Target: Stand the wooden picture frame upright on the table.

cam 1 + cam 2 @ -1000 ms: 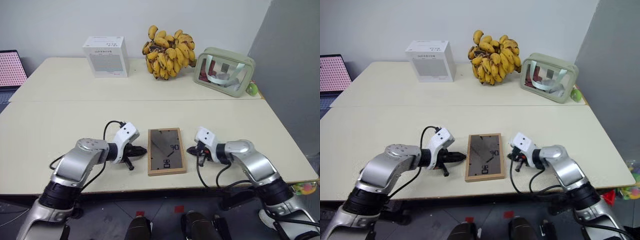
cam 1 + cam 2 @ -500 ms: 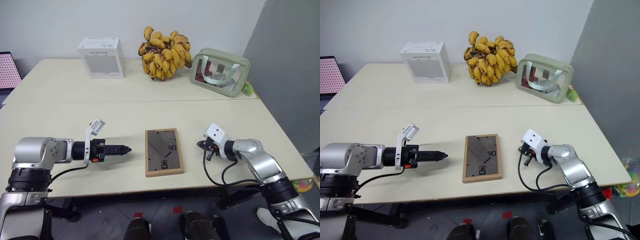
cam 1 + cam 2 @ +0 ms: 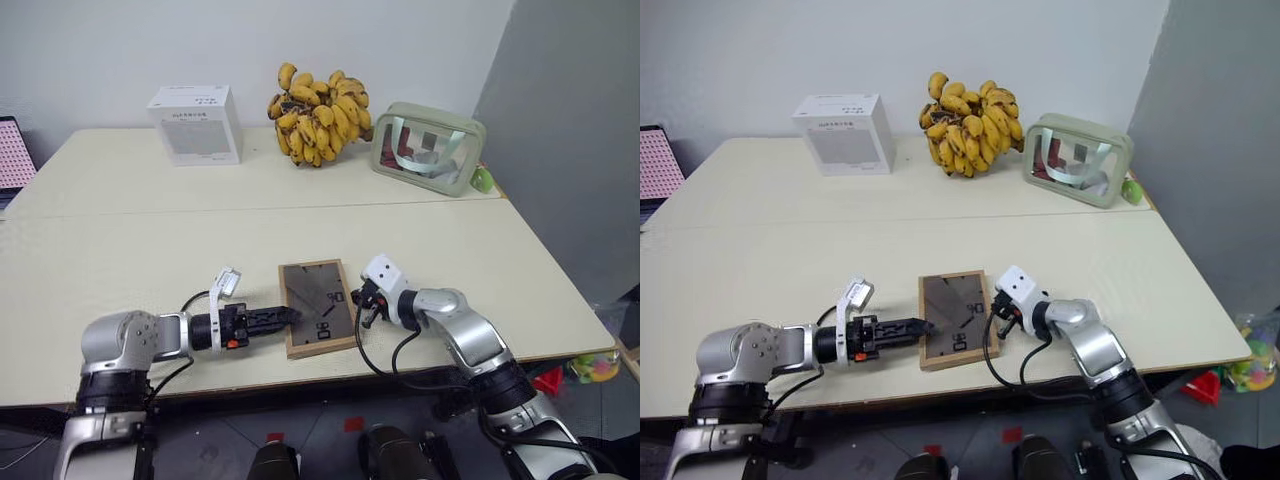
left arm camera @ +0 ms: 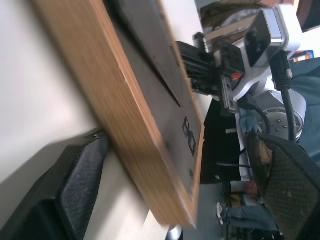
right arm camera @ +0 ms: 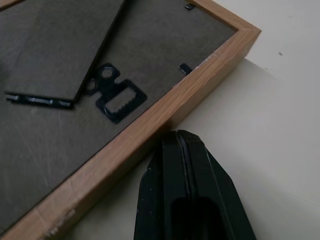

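Lying back-up near the pale cream table's front edge, the small light-wood picture frame sits between my left gripper, fingers apart, and right gripper, fingers together; beyond it, white box, yellow bananas, green pouch.

Far side of counter: white box upright at left; bunch of ripe yellow bananas, brown-spotted, near its right; pale green clear-fronted pouch further right, leaning; small green object just beside pouch. Pink-dotted screen at left edge
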